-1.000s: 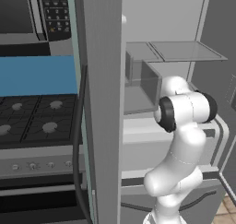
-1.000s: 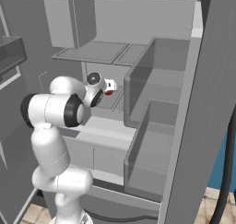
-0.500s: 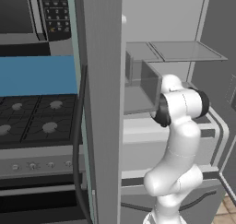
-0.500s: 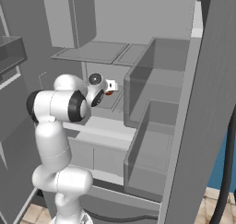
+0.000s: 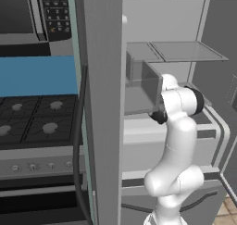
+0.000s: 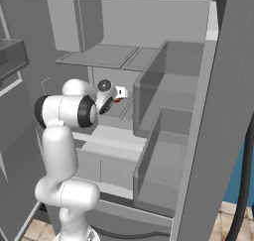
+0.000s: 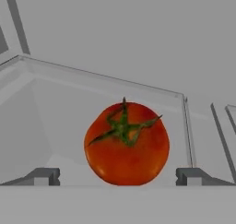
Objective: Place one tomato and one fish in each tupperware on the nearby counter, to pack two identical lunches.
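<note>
A red tomato (image 7: 126,144) with a green stem sits on a grey fridge shelf (image 7: 55,103), straight ahead of my hand and upright. My gripper (image 7: 117,177) is open, its two dark fingertips (image 7: 44,176) standing wide on either side of the tomato and just short of it, touching nothing. From the right base, the gripper (image 6: 121,93) reaches into the fridge at mid-shelf height with a sliver of the tomato (image 6: 117,100) just beyond it. The fish, the tupperware and the counter are out of view.
The open fridge surrounds the arm: glass shelves (image 6: 99,56) above the hand, deep grey door bins (image 6: 163,136) to the right, the door's edge (image 5: 99,103) to the left. A black gas stove (image 5: 32,122) and a microwave (image 5: 32,11) lie left of the fridge.
The elbow has risen and the hand has pushed a little deeper over the shelf toward the tomato. The jaws stayed open.
</note>
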### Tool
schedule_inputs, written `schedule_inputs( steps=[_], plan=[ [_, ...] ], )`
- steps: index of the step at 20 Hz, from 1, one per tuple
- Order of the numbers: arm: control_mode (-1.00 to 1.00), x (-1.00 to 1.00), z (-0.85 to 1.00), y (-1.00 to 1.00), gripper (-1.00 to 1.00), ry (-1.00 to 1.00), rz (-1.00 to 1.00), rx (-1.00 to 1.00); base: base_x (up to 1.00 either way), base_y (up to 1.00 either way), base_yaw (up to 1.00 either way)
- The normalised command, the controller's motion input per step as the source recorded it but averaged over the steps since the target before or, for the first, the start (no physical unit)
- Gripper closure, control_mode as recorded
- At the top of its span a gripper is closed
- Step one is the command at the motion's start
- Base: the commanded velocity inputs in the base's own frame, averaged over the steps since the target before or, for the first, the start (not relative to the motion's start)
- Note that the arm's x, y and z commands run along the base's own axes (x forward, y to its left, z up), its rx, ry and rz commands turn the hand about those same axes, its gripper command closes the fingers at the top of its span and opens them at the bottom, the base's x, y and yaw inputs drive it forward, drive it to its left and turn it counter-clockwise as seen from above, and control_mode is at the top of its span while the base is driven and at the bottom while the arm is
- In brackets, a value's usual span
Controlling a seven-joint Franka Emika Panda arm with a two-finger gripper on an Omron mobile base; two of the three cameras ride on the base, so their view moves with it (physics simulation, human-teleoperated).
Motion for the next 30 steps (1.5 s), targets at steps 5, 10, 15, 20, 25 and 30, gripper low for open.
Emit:
schedule_inputs(
  steps=[5, 10, 15, 20, 25, 30],
  plan=[
    [-1.0, 0.21, -0.11, 0.0, -1.0, 0.0, 0.0, 0.0, 0.0, 0.0, 0.0],
    [-1.0, 0.2, -0.13, 0.0, -1.0, 0.0, 0.0, 0.0, 0.0, 0.0, 0.0],
    [-1.0, 0.18, -0.16, 0.0, -1.0, 0.0, 0.0, 0.0, 0.0, 0.0, 0.0],
    [-1.0, 0.2, -0.15, 0.0, -1.0, 0.0, 0.0, 0.0, 0.0, 0.0, 0.0],
    [-1.0, 0.15, -0.2, 0.0, -1.0, 0.0, 0.0, 0.0, 0.0, 0.0, 0.0],
    [-1.0, 0.04, -0.46, 0.0, -1.0, 0.01, 0.0, 0.0, 0.0, 0.0, 0.0]
  ],
)
